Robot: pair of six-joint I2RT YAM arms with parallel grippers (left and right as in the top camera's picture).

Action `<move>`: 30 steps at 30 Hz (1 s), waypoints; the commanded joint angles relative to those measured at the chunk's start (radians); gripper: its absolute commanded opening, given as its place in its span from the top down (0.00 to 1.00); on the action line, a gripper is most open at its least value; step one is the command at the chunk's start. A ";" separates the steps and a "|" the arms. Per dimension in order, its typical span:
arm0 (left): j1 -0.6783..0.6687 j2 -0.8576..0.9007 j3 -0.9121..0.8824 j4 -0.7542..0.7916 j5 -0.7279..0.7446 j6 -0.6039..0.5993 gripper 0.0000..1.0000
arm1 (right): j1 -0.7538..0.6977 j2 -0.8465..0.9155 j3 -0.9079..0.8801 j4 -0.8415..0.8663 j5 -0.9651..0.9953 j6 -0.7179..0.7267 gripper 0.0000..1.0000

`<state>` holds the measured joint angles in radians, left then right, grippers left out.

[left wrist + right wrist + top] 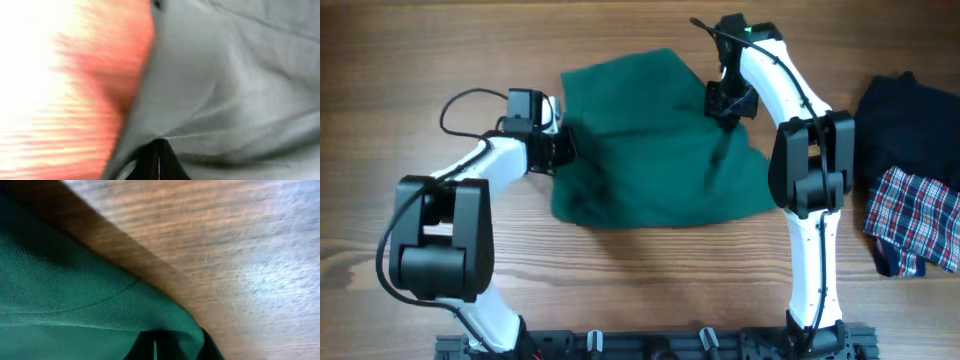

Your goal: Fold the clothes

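Green clothes (650, 150) rumpled, maybe folded once, on tabletop (620, 290), left gripper (560, 148) and right gripper (728, 108) each clamped on an edge, most folding seemingly left.

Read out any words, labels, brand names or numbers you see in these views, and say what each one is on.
No text can be read in any view.
Green garment: plain, no print or label showing.
Plaid cloth and dark garment: no lettering visible.
Left wrist view: too blurred to show any writing.
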<state>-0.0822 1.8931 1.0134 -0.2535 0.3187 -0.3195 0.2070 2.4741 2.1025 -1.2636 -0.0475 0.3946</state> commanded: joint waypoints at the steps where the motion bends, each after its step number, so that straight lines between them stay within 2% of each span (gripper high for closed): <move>1: 0.058 0.034 0.035 -0.008 -0.113 0.027 0.96 | -0.002 0.036 -0.024 -0.018 -0.036 0.053 0.96; 9: 0.073 -0.029 0.042 -0.053 -0.058 0.078 0.96 | -0.003 -0.013 0.010 0.014 -0.006 0.053 0.96; 12: 0.073 -0.127 0.042 -0.074 -0.044 0.077 0.96 | -0.003 -0.093 0.016 0.004 0.033 0.054 0.96; 16: 0.030 -0.299 0.042 -0.211 -0.012 0.081 0.96 | -0.003 -0.238 0.016 -0.086 0.080 0.053 0.95; 18: -0.018 -0.327 0.042 -0.240 -0.012 0.081 0.96 | -0.002 -0.280 0.016 -0.130 0.080 0.045 0.89; 20: -0.085 -0.315 0.042 -0.263 -0.013 0.080 0.96 | -0.002 -0.290 0.016 -0.139 0.035 -0.056 0.75; 22: -0.135 -0.279 0.042 -0.267 -0.013 0.080 0.96 | -0.003 -0.271 0.008 -0.134 -0.007 -0.107 0.74; 26: -0.183 -0.172 0.042 -0.260 -0.016 0.049 0.96 | -0.006 -0.226 -0.026 -0.031 -0.004 -0.107 0.83; 30: -0.183 -0.118 0.042 -0.261 -0.016 0.050 0.96 | -0.006 -0.208 -0.026 0.068 -0.081 -0.123 0.80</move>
<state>-0.2626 1.7439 1.0508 -0.5163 0.2970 -0.2611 0.2062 2.2448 2.0808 -1.2324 -0.0597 0.3046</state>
